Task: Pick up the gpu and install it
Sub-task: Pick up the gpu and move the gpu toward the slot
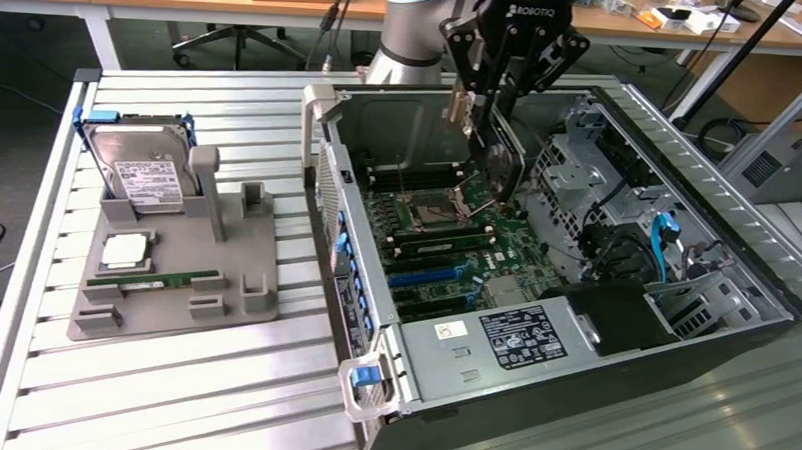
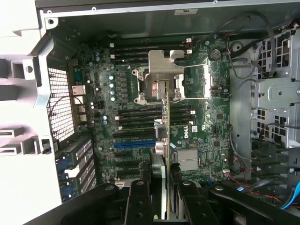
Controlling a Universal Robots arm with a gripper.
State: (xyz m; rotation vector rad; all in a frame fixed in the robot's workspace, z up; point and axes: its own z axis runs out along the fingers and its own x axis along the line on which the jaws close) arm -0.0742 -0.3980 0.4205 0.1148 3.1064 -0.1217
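Note:
The gpu [image 1: 497, 160], a thin dark card, hangs on edge over the open computer case [image 1: 369, 379], well above the motherboard [image 1: 508, 234] beside the CPU socket [image 1: 437, 212]. My gripper [image 1: 493, 103] reaches down from above and is shut on the card's upper edge. In the wrist view the gpu [image 2: 167, 136] runs edge-on as a thin line between my black fingers [image 2: 139, 199], over the CPU socket [image 2: 159, 77] and the rows of slots. My gripper [image 2: 165, 192] holds it a little to one side of the blue slot [image 2: 133, 144].
On the slatted table at the exterior view's left stands a grey holder [image 1: 246, 290] with a silver hard drive [image 1: 143, 171], a CPU chip [image 1: 124, 252] and a green RAM stick [image 1: 152, 276]. The case also contains a power supply [image 1: 524, 334], drive cages [image 1: 603, 182] and cables [image 1: 664, 244].

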